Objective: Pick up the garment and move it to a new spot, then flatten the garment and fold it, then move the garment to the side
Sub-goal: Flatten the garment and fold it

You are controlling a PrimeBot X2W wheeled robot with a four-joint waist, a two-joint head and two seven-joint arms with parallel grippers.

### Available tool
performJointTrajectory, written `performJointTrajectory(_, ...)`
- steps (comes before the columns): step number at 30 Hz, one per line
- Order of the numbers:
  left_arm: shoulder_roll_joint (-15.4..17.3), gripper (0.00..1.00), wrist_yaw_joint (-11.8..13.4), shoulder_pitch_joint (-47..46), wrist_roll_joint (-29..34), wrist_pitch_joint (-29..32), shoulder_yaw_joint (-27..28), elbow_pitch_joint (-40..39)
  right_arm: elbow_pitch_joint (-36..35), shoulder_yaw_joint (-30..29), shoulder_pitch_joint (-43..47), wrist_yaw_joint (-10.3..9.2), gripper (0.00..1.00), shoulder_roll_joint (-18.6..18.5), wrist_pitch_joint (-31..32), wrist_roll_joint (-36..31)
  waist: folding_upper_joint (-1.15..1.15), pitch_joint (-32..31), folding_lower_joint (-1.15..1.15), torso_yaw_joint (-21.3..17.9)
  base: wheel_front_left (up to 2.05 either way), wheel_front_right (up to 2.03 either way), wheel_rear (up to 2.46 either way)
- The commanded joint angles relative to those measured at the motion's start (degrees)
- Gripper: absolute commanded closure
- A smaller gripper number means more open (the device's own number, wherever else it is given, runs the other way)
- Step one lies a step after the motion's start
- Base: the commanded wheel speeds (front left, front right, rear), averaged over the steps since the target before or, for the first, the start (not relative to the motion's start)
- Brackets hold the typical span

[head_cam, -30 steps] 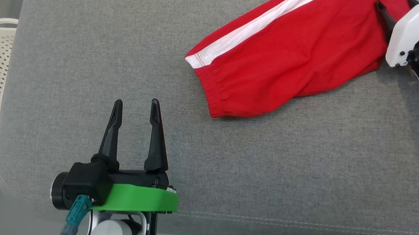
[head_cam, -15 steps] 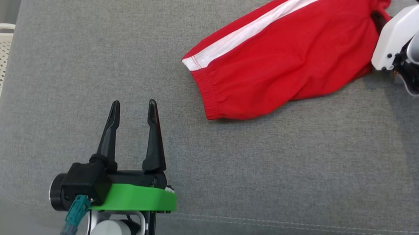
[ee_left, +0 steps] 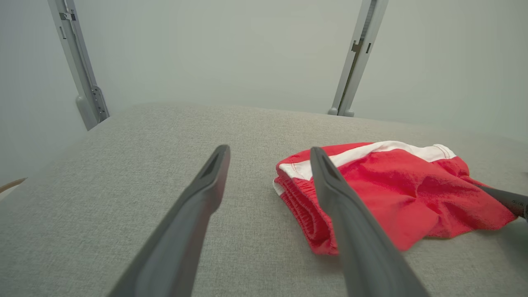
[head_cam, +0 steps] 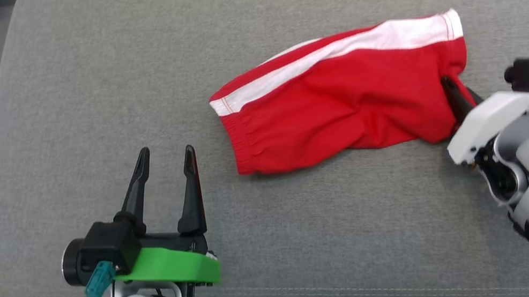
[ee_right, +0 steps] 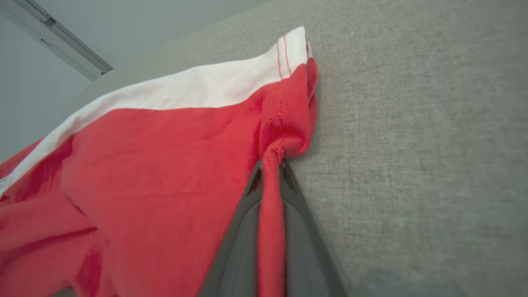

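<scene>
Pinching the hem at the 3 o'clock end of the red garment [head_cam: 342,96], the right gripper [head_cam: 451,85] had its fingers pressed together on a thin fold of cloth. The garment lay folded in half on the grey cushion [head_cam: 314,243], toward 2 o'clock from the left gripper [head_cam: 165,152], which hung spread and empty. Step in hand, by judgement: straightening the garment. The next move called for a pull along the cushion without the fold slipping out.

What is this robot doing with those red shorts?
It is partway through a folding job. The right gripper is shut on a pinch of cloth at one end of the red shorts, which lie folded in half on the grey cushion. The left gripper hangs open, apart from them, touching nothing. The shorts are already mostly flattened.
</scene>
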Motion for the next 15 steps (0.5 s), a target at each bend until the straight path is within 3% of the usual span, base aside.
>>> performJointTrajectory(1, 0.61, 0.00, -0.28, 1.04, 0.46, -0.19, 0.21, 0.22, -1.57, -0.39, 3.51, -0.03, 1.00, 0.34, -2.03, 0.81, 0.00, -2.13, 0.00, -2.57, 0.00, 0.00, 0.00)
performJointTrajectory(15, 2.47, 0.00, 0.54, 5.00, 0.52, 0.50, -0.10, -0.20, -19.04, -11.17, 23.54, -0.02, 1.00, 4.93, -7.11, -2.63, 0.00, -7.04, 0.00, -9.69, 0.00, 0.00, 0.00)
